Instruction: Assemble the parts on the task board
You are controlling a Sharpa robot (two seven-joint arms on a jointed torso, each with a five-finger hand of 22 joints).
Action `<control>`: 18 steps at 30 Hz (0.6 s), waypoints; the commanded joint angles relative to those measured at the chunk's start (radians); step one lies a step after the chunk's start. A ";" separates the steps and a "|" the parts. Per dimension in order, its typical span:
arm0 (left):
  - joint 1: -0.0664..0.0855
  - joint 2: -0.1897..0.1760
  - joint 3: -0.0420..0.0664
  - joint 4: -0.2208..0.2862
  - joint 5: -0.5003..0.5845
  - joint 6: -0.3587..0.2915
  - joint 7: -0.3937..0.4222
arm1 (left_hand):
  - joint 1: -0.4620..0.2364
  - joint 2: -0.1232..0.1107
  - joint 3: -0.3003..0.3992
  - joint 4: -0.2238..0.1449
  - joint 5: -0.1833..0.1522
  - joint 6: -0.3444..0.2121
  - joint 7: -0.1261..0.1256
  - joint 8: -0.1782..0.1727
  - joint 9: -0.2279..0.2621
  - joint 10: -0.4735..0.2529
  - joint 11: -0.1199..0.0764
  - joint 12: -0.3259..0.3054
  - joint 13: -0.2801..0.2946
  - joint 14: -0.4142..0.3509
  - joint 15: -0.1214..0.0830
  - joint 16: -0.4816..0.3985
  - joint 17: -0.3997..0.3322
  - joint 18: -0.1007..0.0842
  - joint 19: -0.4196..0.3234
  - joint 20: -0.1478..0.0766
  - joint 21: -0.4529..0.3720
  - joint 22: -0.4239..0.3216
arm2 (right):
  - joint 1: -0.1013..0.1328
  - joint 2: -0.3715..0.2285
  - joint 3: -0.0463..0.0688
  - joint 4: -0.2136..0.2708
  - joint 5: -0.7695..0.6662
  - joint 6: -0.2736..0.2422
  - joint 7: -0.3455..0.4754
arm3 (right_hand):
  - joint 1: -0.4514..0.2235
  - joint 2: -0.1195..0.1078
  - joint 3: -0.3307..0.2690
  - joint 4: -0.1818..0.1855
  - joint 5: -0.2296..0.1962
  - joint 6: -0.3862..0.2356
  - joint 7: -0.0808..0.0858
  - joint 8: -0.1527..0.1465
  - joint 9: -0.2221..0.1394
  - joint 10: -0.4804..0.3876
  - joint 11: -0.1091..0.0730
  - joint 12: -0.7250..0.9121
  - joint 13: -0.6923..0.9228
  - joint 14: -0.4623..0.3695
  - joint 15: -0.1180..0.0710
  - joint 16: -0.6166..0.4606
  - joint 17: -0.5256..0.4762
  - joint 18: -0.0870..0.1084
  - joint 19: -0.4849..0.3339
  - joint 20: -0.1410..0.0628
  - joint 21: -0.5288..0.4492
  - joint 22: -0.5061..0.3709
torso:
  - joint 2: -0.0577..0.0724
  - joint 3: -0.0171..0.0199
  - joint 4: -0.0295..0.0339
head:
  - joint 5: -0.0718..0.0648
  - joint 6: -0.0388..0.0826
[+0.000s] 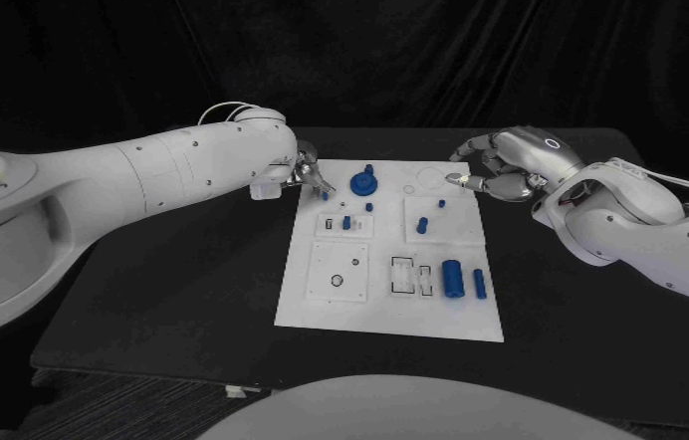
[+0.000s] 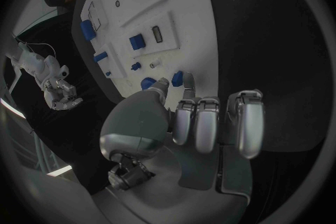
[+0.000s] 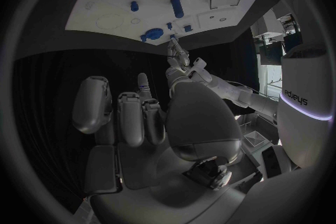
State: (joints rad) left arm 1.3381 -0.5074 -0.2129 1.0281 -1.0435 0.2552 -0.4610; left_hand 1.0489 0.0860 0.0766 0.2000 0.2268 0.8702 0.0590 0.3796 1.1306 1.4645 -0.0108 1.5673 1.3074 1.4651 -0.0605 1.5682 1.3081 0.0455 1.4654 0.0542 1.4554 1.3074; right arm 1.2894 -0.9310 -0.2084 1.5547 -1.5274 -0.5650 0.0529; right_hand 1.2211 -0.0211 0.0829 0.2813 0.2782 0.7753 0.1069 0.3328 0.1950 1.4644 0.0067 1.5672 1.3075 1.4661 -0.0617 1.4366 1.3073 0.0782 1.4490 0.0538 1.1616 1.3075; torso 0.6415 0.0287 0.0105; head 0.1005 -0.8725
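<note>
Black drapes close off the background, and a black desk (image 1: 187, 291) carries the white task board (image 1: 395, 306) at its middle.

Left side: the left hand (image 1: 305, 176) sits at the board's far left corner. In the left wrist view its fingers (image 2: 208, 123) lie side by side, curled inward, with the thumb folded alongside. Nothing is seen held in them. The fingertips stand just beside a small blue peg near the board's far left corner; whether they touch it cannot be told.

Board, left to right: a small blue peg (image 1: 346, 223) stands in the left block, another small blue peg (image 1: 369, 206) stands near the round part, a short blue cylinder (image 1: 422, 225) lies further right, and a large blue cylinder (image 1: 452, 279) lies beside a slim blue bar (image 1: 478, 284) near the right edge.

Right side: the right hand (image 1: 498, 173) hovers at the board's far right corner. Its fingers (image 3: 131, 115) are curled in close together, thumb and fingertip nearly meeting. Nothing visible is pinched.
</note>
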 commanded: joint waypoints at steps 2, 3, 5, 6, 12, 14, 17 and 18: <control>-0.003 0.004 0.001 -0.002 0.001 0.009 0.029 | 0.025 0.006 0.018 -0.019 0.032 0.002 0.001 -0.011 -0.003 0.106 0.005 0.004 0.263 0.106 0.008 0.003 0.263 -0.005 -0.001 0.006 -0.005 0.177 | -0.002 -0.001 0.001 0.002 -0.002 0.004 -0.010 | 0.001 0.004 -0.004 0.003 0.006 0.005 0.001 0.005 -0.002 0.106 0.006 0.004 0.263 0.075 0.006 0.000 0.136 0.002 0.003 -0.002 -0.002 0.157 | 0.000 0.0007 -0.0004 | 0.000 0.000; -0.003 0.004 0.001 -0.002 0.001 0.008 0.032 | 0.028 0.006 0.021 -0.022 0.032 0.002 0.001 -0.012 -0.003 0.106 0.005 0.004 0.263 0.106 0.007 0.003 0.263 -0.006 0.000 0.006 -0.004 0.178 | -0.002 -0.001 0.001 0.002 -0.002 0.004 -0.011 | 0.001 0.004 -0.004 0.003 0.006 0.005 0.001 0.005 -0.002 0.106 0.006 0.004 0.263 0.075 0.006 0.000 0.136 0.002 0.003 -0.002 -0.002 0.157 | 0.000 0.0008 -0.0001 | -0.001 0.000; -0.003 0.004 0.001 -0.003 0.001 0.007 0.036 | 0.036 0.008 0.032 -0.029 0.033 0.001 0.000 -0.015 -0.004 0.106 0.005 0.004 0.263 0.106 0.007 0.003 0.263 -0.005 -0.001 0.005 -0.006 0.178 | -0.002 -0.002 0.001 0.002 -0.002 0.004 -0.011 | 0.001 0.005 -0.004 0.004 0.006 0.005 0.001 0.005 -0.002 0.106 0.006 0.004 0.263 0.075 0.006 0.000 0.136 0.002 0.003 -0.002 -0.002 0.157 | 0.000 0.0008 -0.0005 | -0.001 0.000; -0.004 0.004 0.001 -0.003 0.001 0.007 0.039 | 0.042 0.009 0.042 -0.035 0.045 0.002 -0.001 -0.017 -0.005 0.106 0.004 0.004 0.263 0.106 0.006 0.003 0.263 -0.005 -0.001 0.005 -0.006 0.178 | -0.002 -0.002 0.001 0.002 -0.002 0.004 -0.011 | 0.001 0.006 -0.004 0.004 0.007 0.005 0.001 0.005 -0.002 0.106 0.006 0.004 0.263 0.075 0.006 0.000 0.136 0.002 0.003 -0.002 -0.002 0.157 | 0.000 0.0007 -0.0006 | -0.001 0.000; -0.004 0.003 0.001 -0.003 0.001 0.000 0.055 | 0.070 0.002 0.111 -0.073 0.130 0.004 -0.004 -0.027 -0.006 0.106 0.001 0.004 0.263 0.106 0.004 0.003 0.263 -0.005 -0.003 0.002 -0.009 0.180 | -0.002 -0.001 0.001 0.001 -0.002 0.006 -0.013 | 0.001 0.009 -0.003 0.004 0.009 0.006 0.001 0.005 -0.002 0.106 0.007 0.004 0.263 0.075 0.006 -0.001 0.135 0.002 0.003 -0.002 -0.004 0.156 | 0.000 0.0004 -0.0002 | 0.000 0.000; -0.004 0.002 0.001 -0.003 0.001 -0.003 0.059 | 0.074 -0.001 0.131 -0.081 0.141 0.004 -0.004 -0.029 -0.006 0.106 0.000 0.004 0.263 0.106 0.003 0.003 0.263 -0.005 -0.002 0.001 -0.009 0.181 | -0.002 -0.001 0.001 0.001 -0.002 0.007 -0.014 | 0.001 0.010 -0.002 0.004 0.010 0.007 0.001 0.006 -0.002 0.106 0.007 0.004 0.263 0.075 0.006 -0.001 0.135 0.002 0.003 -0.002 -0.005 0.156 | 0.000 0.0006 -0.0001 | -0.001 0.000; -0.004 0.001 0.001 -0.003 0.001 -0.006 0.065 | 0.072 -0.016 0.200 -0.104 0.162 0.009 -0.005 -0.030 -0.002 0.106 0.000 0.004 0.263 0.106 0.002 0.003 0.263 -0.005 -0.002 0.000 -0.011 0.183 | -0.002 -0.001 0.001 0.001 -0.002 0.009 -0.015 | 0.003 0.015 0.000 0.004 0.016 0.009 0.001 0.007 -0.003 0.106 0.007 0.004 0.263 0.075 0.007 -0.001 0.135 0.002 0.003 -0.001 -0.004 0.156 | 0.000 0.0005 0.0003 | -0.001 0.000; -0.004 0.000 0.001 -0.002 0.001 -0.008 0.068 | 0.069 -0.022 0.220 -0.110 0.174 0.010 -0.006 -0.030 0.000 0.106 -0.001 0.004 0.263 0.106 0.002 0.003 0.263 -0.005 -0.002 0.000 -0.011 0.183 | -0.002 -0.002 0.001 0.001 -0.002 0.010 -0.016 | 0.003 0.015 0.000 0.004 0.016 0.009 0.001 0.007 -0.003 0.106 0.007 0.004 0.263 0.075 0.007 -0.001 0.135 0.002 0.003 -0.001 -0.004 0.156 | 0.000 0.0004 0.0002 | -0.001 0.000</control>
State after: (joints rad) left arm 1.3355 -0.5076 -0.2129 1.0246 -1.0436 0.2537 -0.4259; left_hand 1.1170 0.0724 0.2831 0.0951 0.3927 0.8741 0.0558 0.3531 1.1266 1.4645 -0.0108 1.5673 1.3074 1.4651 -0.0605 1.5681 1.3079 0.0456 1.4654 0.0541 1.4480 1.3074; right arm 1.2894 -0.9316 -0.2085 1.5550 -1.5274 -0.5614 0.0516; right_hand 1.2269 -0.0152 0.0829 0.2814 0.2905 0.7753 0.1069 0.3328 0.1932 1.4644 0.0067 1.5672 1.3074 1.4661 -0.0616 1.4367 1.3073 0.0782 1.4490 0.0538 1.1616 1.3073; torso 0.6415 0.0292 0.0100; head 0.0996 -0.8725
